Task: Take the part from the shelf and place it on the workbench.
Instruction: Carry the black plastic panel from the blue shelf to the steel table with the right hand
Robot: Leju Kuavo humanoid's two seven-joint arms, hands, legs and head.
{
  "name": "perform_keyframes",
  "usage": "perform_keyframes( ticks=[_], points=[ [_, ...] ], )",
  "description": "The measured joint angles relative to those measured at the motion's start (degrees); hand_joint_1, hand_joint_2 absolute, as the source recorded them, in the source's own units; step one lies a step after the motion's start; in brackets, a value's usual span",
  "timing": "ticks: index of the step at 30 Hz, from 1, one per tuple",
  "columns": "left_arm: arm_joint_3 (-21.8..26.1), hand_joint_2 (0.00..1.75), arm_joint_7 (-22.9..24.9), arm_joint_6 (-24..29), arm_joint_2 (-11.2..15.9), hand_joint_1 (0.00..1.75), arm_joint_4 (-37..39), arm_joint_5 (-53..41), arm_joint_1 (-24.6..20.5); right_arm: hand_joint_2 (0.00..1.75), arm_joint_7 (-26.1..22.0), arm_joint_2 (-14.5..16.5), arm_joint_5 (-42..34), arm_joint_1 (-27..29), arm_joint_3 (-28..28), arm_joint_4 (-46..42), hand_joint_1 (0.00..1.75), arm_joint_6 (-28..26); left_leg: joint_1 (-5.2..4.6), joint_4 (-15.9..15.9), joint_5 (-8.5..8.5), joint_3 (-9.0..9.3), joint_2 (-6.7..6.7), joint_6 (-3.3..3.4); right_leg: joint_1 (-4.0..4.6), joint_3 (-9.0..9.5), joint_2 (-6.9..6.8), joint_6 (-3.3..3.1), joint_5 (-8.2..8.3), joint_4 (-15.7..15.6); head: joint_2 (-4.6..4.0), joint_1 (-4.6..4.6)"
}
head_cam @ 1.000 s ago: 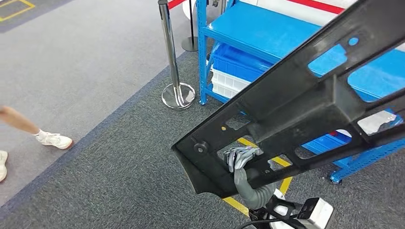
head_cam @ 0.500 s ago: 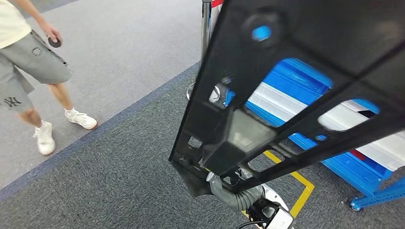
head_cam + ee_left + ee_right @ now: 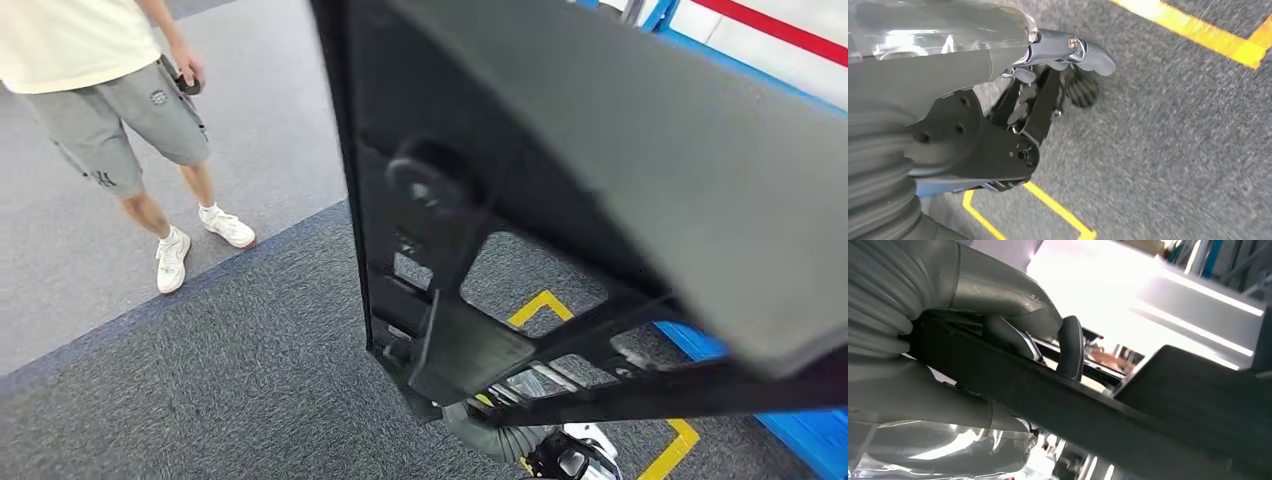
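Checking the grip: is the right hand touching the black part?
Touching. The right wrist view shows the right hand wrapped over the black part, fingers hooked over its edge.

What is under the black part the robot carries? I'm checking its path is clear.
Through the black part: dark carpet, yellow floor tape, blue shelf. The solid panel hides everything else.

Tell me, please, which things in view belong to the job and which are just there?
Job: black part, left hand and right hand gripping it.
Just there: person, yellow floor tape, blue shelf.
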Motion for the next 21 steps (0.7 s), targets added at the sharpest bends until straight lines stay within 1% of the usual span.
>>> perform_keyframes(
  ticks=[1,2,3,4,5,6,7,8,9,10,11,12,13,14,15,16,17,18,19,20,21],
  points=[
    [-0.14,1.75,0.01,0.01,-0.02,0.0,0.0,0.01,-0.09,1.75,0.0,-0.01,-0.01,0.18,0.0,-0.08,1.75,0.02,0.09,3.22,-1.22,-1.41,0.32,-0.03,0.18,0.0,-0.81,-0.08,-0.04,0.01,0.0,0.0],
    [-0.27,1.75,0.02,0.01,-0.03,0.0,0.0,0.01,-0.11,1.75,0.0,-0.01,-0.01,0.29,0.0,-0.12,1.75,0.01,0.12,4.76,-1.51,-2.0,0.46,0.01,0.33,0.01,-1.58,-0.14,-0.09,0.02,0.0,0.0],
    [-0.37,1.75,0.02,0.02,-0.03,0.0,0.0,0.01,-0.08,1.75,0.0,-0.01,-0.01,0.33,0.0,-0.17,1.75,0.01,0.1,3.92,-0.7,-1.41,0.59,0.17,0.46,0.04,-2.28,-0.18,-0.13,0.03,0.0,0.0],
    [-0.44,1.75,0.02,0.03,-0.03,0.0,0.0,0.01,-0.07,1.75,0.0,-0.01,-0.01,0.36,0.0,-0.26,1.75,0.0,0.01,0.89,0.92,0.31,0.99,0.46,0.57,0.11,-2.95,-0.19,-0.18,0.02,0.0,0.0],
    [-0.5,1.75,0.01,0.03,-0.03,0.0,-0.01,0.0,-0.1,1.75,0.0,-0.01,-0.01,0.36,0.0,-0.4,1.75,0.0,-0.26,-3.36,2.52,2.62,2.27,0.91,0.66,0.22,-3.57,-0.15,-0.25,0.0,0.0,0.0],
    [-0.56,1.75,0.01,0.04,-0.02,0.0,-0.02,0.0,-0.21,1.75,0.0,-0.01,-0.02,0.39,0.0,-0.56,1.75,0.0,-0.7,-7.24,3.64,4.69,3.8,1.43,0.8,0.33,-4.18,-0.04,-0.35,0.0,0.0,0.0],
    [-0.61,1.75,0.01,0.04,-0.03,0.0,-0.03,0.01,-0.34,1.75,0.0,-0.01,-0.02,0.42,0.0,-0.69,1.75,0.0,-1.16,-9.99,4.25,6.08,5.03,1.95,0.86,0.42,-4.76,0.16,-0.43,-0.04,0.0,0.0],
    [-0.65,1.75,0.0,0.03,-0.03,0.0,-0.04,0.01,-0.45,1.75,0.0,-0.01,-0.03,0.45,0.01,-0.78,1.75,0.0,-1.57,-11.34,4.29,6.63,5.82,2.34,0.89,0.5,-5.35,0.38,-0.49,-0.09,0.0,0.0],
    [-0.66,1.75,0.0,0.03,-0.02,0.0,-0.04,0.01,-0.51,1.75,0.0,-0.01,-0.03,0.48,0.01,-0.83,1.75,0.0,-1.81,-11.59,4.25,6.59,5.55,2.62,0.91,0.59,-5.97,0.63,-0.52,-0.2,0.0,0.0],
    [-0.66,1.75,0.0,0.03,-0.01,0.0,-0.04,0.0,-0.49,1.75,0.0,-0.01,-0.03,0.49,0.02,-0.87,1.75,0.0,-1.81,-11.92,4.46,6.67,4.82,2.91,0.84,0.79,-6.46,0.9,-0.56,-0.36,0.0,0.0],
    [-0.66,1.75,-0.02,0.02,-0.02,0.0,-0.04,0.0,-0.43,1.75,0.05,-0.01,-0.04,0.48,0.03,-0.92,1.75,-0.02,-1.66,-12.42,4.76,6.93,4.16,3.14,0.76,0.97,-6.07,1.18,-0.76,-0.27,0.0,0.01],
    [-0.66,1.75,-0.1,-0.01,-0.04,0.0,-0.04,0.0,-0.42,1.75,0.18,-0.02,-0.1,0.54,0.03,-1.01,1.75,-0.06,-1.46,-12.96,5.1,7.25,3.51,3.44,0.68,0.8,-4.99,1.43,-1.45,0.48,0.0,0.01],
    [-0.66,1.75,-0.25,-0.13,-0.08,0.0,-0.04,0.0,-0.47,1.75,0.35,-0.02,-0.23,0.72,-0.01,-1.13,1.75,-0.11,-1.23,-13.46,5.44,7.57,2.88,3.71,0.59,0.11,-3.49,1.63,-2.7,2.28,0.0,0.01],
    [-0.66,1.75,-0.43,-0.3,-0.15,0.0,-0.04,0.0,-0.53,1.75,0.57,-0.05,-0.47,1.1,-0.11,-1.26,1.75,-0.1,-1.08,-13.7,5.64,7.69,2.2,3.87,0.49,-1.23,-1.84,1.76,-4.4,5.25,0.0,0.02],
    [-0.66,1.75,-0.59,-0.48,-0.22,0.0,-0.04,-0.01,-0.61,1.75,0.74,-0.11,-0.84,1.61,-0.26,-1.43,1.75,0.11,-1.04,-13.72,5.71,7.67,1.46,4.0,0.43,-3.01,-0.91,1.85,-6.18,8.85,0.0,0.02],
    [-0.68,1.75,-0.66,-0.62,-0.31,0.0,-0.04,-0.01,-0.63,1.75,0.85,-0.21,-1.25,2.08,-0.43,-1.58,1.75,0.55,-1.03,-13.68,5.72,7.64,0.69,4.04,0.38,-4.69,-0.5,1.97,-7.34,12.12,0.0,0.02],
    [-0.69,1.75,-0.67,-0.64,-0.47,0.0,-0.04,-0.01,-0.57,1.75,0.91,-0.35,-1.66,2.39,-0.61,-1.72,1.75,1.14,-1.0,-13.59,5.7,7.64,-0.14,4.01,0.32,-5.79,-0.36,2.12,-7.51,14.0,0.0,0.02],
    [-0.67,1.75,-0.67,-0.61,-0.65,0.0,-0.04,-0.01,-0.49,1.75,0.93,-0.46,-2.0,2.47,-0.77,-1.85,1.75,1.74,-0.95,-13.43,5.63,7.65,-0.94,3.91,0.2,-5.98,-0.29,2.29,-6.55,13.88,0.0,0.02],
    [-0.63,1.75,-0.73,-0.59,-0.91,0.0,-0.04,-0.01,-0.39,1.75,0.95,-0.55,-2.22,2.39,-0.95,-1.97,1.75,2.22,-0.85,-13.16,5.5,7.66,-1.73,3.74,0.02,-5.18,-0.1,2.46,-4.65,11.72,0.0,0.02],
    [-0.59,1.75,-0.83,-0.61,-1.26,0.0,-0.04,0.0,-0.26,1.75,0.97,-0.61,-2.36,2.25,-1.17,-2.09,1.75,2.59,-0.73,-12.74,5.26,7.61,-2.51,3.48,-0.25,-3.66,0.58,2.66,-2.46,8.08,0.0,0.02],
    [-0.56,1.75,-0.9,-0.71,-1.61,0.0,-0.04,0.0,-0.15,1.75,1.02,-0.63,-2.4,2.11,-1.37,-2.2,1.75,2.86,-0.69,-12.15,4.97,7.41,-3.21,3.13,-0.45,-2.16,1.78,2.81,-0.99,4.64,0.0,0.03]
  ],
)
